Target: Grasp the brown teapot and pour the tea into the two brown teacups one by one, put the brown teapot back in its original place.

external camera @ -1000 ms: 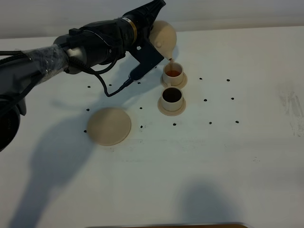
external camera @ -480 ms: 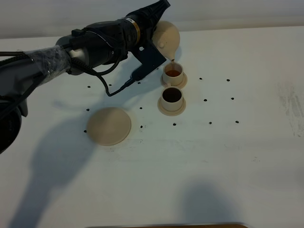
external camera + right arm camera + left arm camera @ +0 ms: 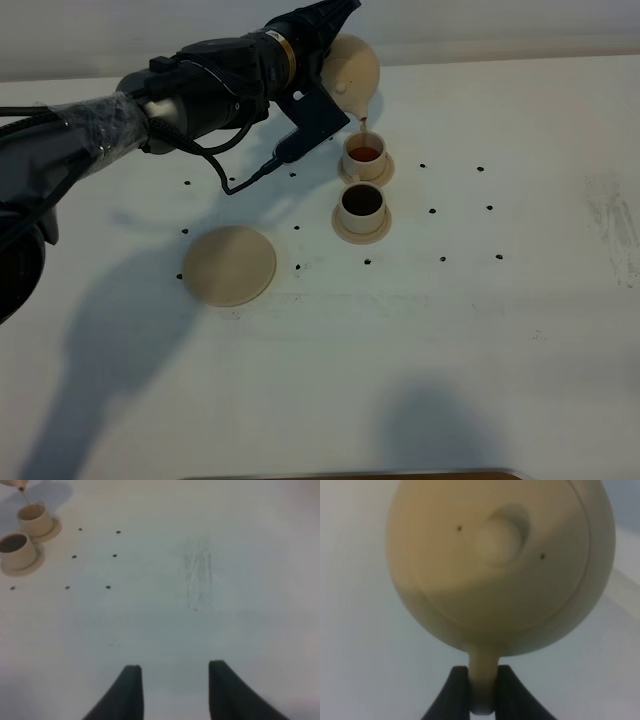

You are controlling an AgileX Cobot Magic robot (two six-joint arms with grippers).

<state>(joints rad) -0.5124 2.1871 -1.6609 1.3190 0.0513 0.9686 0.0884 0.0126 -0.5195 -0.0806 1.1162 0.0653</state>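
The left gripper [image 3: 482, 692], clamped on the brown teapot [image 3: 351, 68], tips it slightly steeper than a second ago, filling the far teacup [image 3: 365, 157] (near teacup [image 3: 362, 206] already dark); the right gripper [image 3: 175, 690] idles, parted.

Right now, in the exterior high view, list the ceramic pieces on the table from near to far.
Large saucer plate → near teacup on its saucer → far teacup on its saucer → tilted teapot held above it.
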